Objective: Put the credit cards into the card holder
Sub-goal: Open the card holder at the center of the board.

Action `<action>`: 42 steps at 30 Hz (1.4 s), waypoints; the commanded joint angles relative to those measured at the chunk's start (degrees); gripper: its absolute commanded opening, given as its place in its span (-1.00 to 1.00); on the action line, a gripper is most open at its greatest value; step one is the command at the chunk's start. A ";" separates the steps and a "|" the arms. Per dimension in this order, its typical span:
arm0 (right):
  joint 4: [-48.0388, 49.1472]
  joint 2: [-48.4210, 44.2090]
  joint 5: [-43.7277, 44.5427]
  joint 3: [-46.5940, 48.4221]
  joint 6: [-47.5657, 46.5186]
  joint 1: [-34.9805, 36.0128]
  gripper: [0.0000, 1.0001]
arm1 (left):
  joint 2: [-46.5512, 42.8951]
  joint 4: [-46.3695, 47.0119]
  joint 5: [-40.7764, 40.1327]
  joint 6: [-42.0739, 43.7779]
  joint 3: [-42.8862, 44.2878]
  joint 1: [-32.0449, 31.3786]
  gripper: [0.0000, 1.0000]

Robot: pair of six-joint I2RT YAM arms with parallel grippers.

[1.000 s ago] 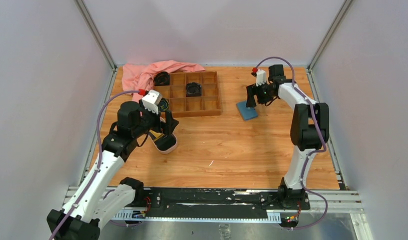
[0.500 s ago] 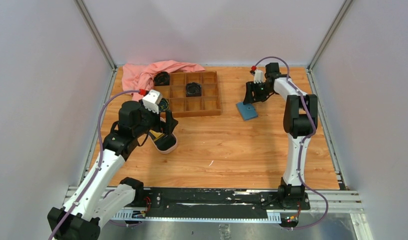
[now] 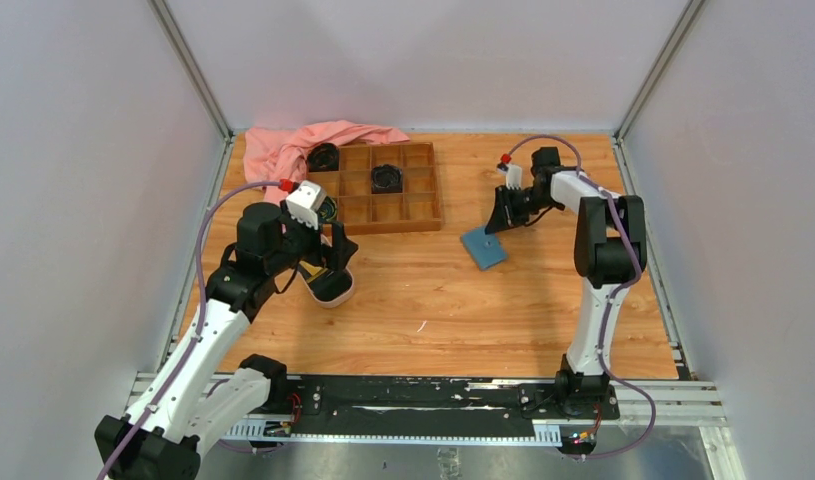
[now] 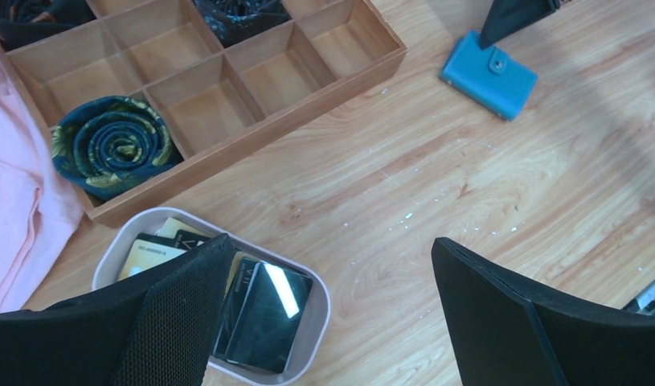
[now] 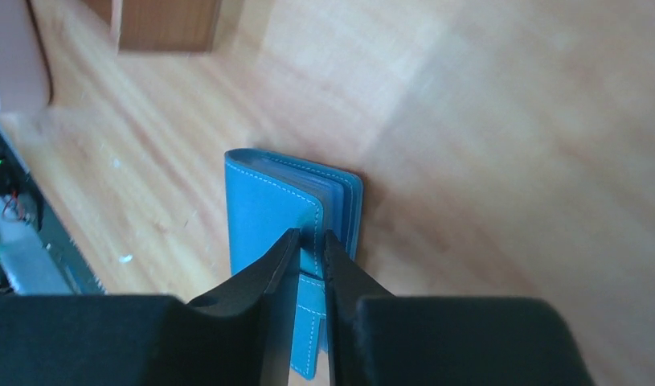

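Note:
The card holder (image 3: 483,247) is a blue folded wallet lying right of centre on the wooden table; it also shows in the left wrist view (image 4: 489,75). My right gripper (image 3: 499,220) comes down on its far edge. In the right wrist view the right gripper (image 5: 310,235) is shut on the card holder's (image 5: 264,209) snap tab, which sits between the narrow jaws. The credit cards, black (image 4: 264,318) and yellow-gold (image 4: 151,253), lie in a pink dish (image 4: 324,293). My left gripper (image 4: 330,243) hangs wide open over that dish (image 3: 333,292), holding nothing.
A brown compartment tray (image 3: 438,195) stands at the back centre, with a rolled dark tie (image 4: 111,146) in one cell and another dark roll (image 3: 387,178) farther back. A pink cloth (image 3: 283,150) lies at the back left. Grey walls enclose the table.
The right gripper has closed onto the wallet's tab and the wallet has shifted toward the near left, turning slightly. The left arm has stayed still.

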 commanded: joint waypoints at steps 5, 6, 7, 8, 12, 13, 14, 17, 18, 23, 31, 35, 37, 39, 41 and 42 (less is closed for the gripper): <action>-2.81 -12.48 -6.41 -16.13 -3.23 5.58 -0.67 | -1.21 4.41 7.66 -2.93 -1.64 -0.13 0.97; -2.75 -13.80 -6.18 -17.86 -3.54 6.85 -0.68 | -1.19 5.36 8.95 -4.19 -1.91 -0.13 0.97; -2.69 -15.21 -6.22 -19.54 -3.81 8.35 -0.68 | -1.17 6.23 9.67 -5.68 -2.17 -0.13 0.97; -2.73 -16.42 -6.45 -20.89 -4.09 9.84 -0.68 | -1.22 7.02 10.67 -7.12 -2.51 -0.13 0.97; -0.67 -20.32 -6.92 -26.82 -4.34 16.40 -0.69 | -1.77 12.16 14.50 -16.29 -6.47 -0.13 0.95; -0.14 -20.84 -6.82 -27.40 -4.59 17.95 -0.69 | -2.08 13.54 15.36 -18.62 -8.28 -0.19 0.95; -0.08 -21.19 -6.73 -27.41 -4.82 19.14 -0.68 | -2.41 14.95 15.92 -20.95 -9.50 -0.26 0.94; -2.02 -21.31 -7.57 -25.49 -6.71 20.53 -0.42 | -4.32 18.12 15.04 -25.62 -12.59 -2.18 0.93; -3.07 -21.59 -7.67 -24.79 -8.07 20.60 -0.29 | -5.08 18.19 13.65 -26.23 -13.24 -3.48 0.92; -9.27 -27.96 -5.01 -23.33 -18.78 20.60 0.52 | -8.13 18.69 5.33 -27.87 -16.17 -12.44 0.91; -11.87 -46.08 -8.23 -32.21 -43.90 20.80 0.70 | -5.09 28.86 -2.55 -31.94 -22.22 -22.76 0.87; -8.62 -55.07 -13.85 -43.34 -64.65 20.88 0.82 | -0.88 30.90 -5.41 -32.57 -22.41 -26.02 0.79; -8.73 -54.62 -14.42 -44.10 -69.16 21.39 0.99 | 1.38 31.80 -6.39 -32.90 -22.16 -27.28 0.73; -9.06 -52.21 -12.70 -42.39 -69.24 22.49 1.00 | 4.07 32.17 -7.18 -33.21 -21.47 -28.43 0.72; -7.26 -50.29 -7.23 -41.31 -68.30 25.56 0.97 | 6.23 32.35 -8.32 -33.33 -20.80 -29.12 0.71; -4.55 -49.58 -3.93 -41.37 -65.34 27.01 0.91 | 7.11 32.48 -9.07 -33.51 -20.66 -29.28 0.68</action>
